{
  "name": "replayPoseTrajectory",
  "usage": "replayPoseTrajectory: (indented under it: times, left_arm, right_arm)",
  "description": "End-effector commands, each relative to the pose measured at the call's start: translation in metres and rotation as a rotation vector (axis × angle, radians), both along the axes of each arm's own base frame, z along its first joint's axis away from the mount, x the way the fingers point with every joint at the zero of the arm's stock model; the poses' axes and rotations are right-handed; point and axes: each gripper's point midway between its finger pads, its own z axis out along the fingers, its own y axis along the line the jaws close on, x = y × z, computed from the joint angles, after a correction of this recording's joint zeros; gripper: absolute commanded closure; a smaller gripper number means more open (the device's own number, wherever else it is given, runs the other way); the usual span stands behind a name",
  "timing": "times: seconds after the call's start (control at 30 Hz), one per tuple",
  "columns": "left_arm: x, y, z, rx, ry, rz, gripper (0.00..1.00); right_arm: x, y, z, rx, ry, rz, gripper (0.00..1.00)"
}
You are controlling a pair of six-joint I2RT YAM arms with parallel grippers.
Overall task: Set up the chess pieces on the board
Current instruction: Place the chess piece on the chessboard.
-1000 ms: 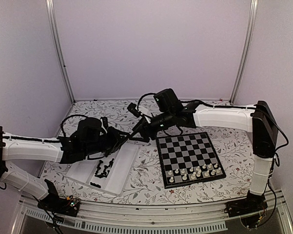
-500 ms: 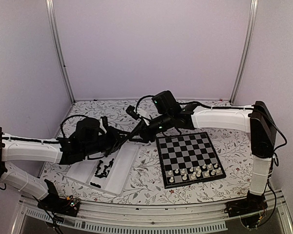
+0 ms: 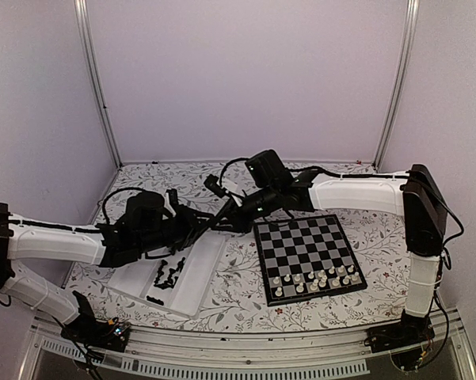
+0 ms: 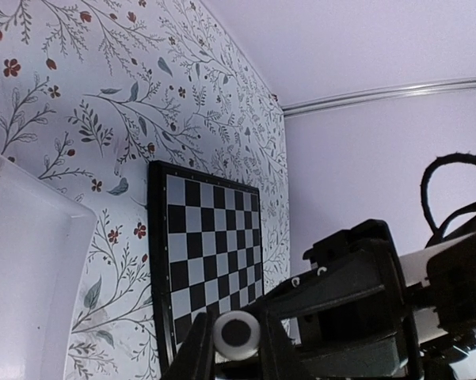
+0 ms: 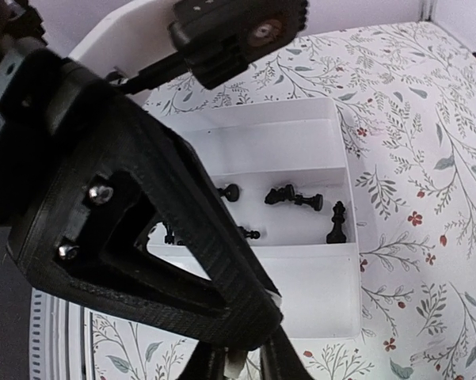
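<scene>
Top view: left pincer and right pincer meet mid-frame, just left of the board. Left wrist: left one's clamped on a white piece, bottom centre. Right wrist: right one's around it, can't tell if it's gripping. Black pieces in the tray.

Soft, even light; blurred near tools.

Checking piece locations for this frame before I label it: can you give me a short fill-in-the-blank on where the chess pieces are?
The white pieces on the board stand along its ___ edge, toward the arm bases.
The loose pieces in the tray are all ___.
The left gripper grips one piece coloured ___.
Missing words: near; black; white.
</scene>
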Motion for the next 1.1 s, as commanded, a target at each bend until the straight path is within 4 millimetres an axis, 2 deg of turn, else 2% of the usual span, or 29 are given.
replayPoseTrajectory:
  times: [0.0, 0.07, 0.23, 0.3, 0.37, 0.4, 0.5, 0.6, 0.7, 0.73, 0.8, 0.87, 0.97, 1.07]
  left_arm:
    - [0.000, -0.007, -0.002, -0.006, 0.004, -0.037, 0.80]
    - [0.002, -0.008, -0.002, 0.015, -0.002, -0.046, 0.70]
    - [0.012, 0.007, 0.016, 0.205, -0.115, -0.034, 0.51]
    - [0.018, 0.020, 0.028, 0.317, -0.186, -0.005, 0.33]
    - [0.023, 0.034, 0.041, 0.449, -0.283, 0.010, 0.03]
    - [0.025, 0.040, 0.050, 0.504, -0.331, 0.018, 0.01]
    - [0.034, 0.065, 0.059, 0.756, -0.401, 0.049, 0.01]
    - [0.045, 0.084, 0.073, 0.985, -0.483, 0.082, 0.01]
    - [0.054, 0.129, 0.064, 1.147, -0.421, 0.311, 0.01]
    - [0.055, 0.132, 0.063, 1.169, -0.422, 0.325, 0.01]
    - [0.057, 0.120, 0.065, 1.187, -0.473, 0.250, 0.03]
    - [0.056, 0.108, 0.064, 1.150, -0.494, 0.191, 0.09]
    - [0.052, 0.090, 0.055, 1.077, -0.510, 0.099, 0.16]
    - [0.049, 0.082, 0.044, 1.043, -0.491, 0.059, 0.20]
  right_arm:
    - [0.000, 0.006, 0.016, 0.034, -0.027, 0.015, 0.94]
    - [-0.002, 0.001, 0.014, 0.013, -0.047, 0.021, 1.00]
    - [-0.009, -0.031, 0.000, -0.093, -0.119, 0.055, 1.00]
    - [-0.014, -0.046, -0.003, -0.140, -0.159, 0.094, 1.00]
    - [-0.020, -0.061, -0.011, -0.208, -0.202, 0.140, 1.00]
    - [-0.023, -0.069, -0.015, -0.243, -0.212, 0.159, 1.00]
    - [-0.027, -0.094, -0.026, -0.367, -0.294, 0.223, 1.00]
    - [-0.026, -0.126, -0.043, -0.539, -0.361, 0.283, 1.00]
    - [-0.025, -0.166, -0.065, -0.743, -0.396, 0.338, 1.00]
    - [-0.022, -0.179, -0.071, -0.806, -0.399, 0.343, 1.00]
    - [-0.016, -0.203, -0.077, -0.917, -0.407, 0.347, 1.00]
    - [-0.009, -0.223, -0.078, -1.000, -0.397, 0.335, 1.00]
    - [-0.005, -0.251, -0.082, -1.110, -0.344, 0.334, 1.00]
    - [-0.007, -0.275, -0.093, -1.227, -0.296, 0.355, 1.00]
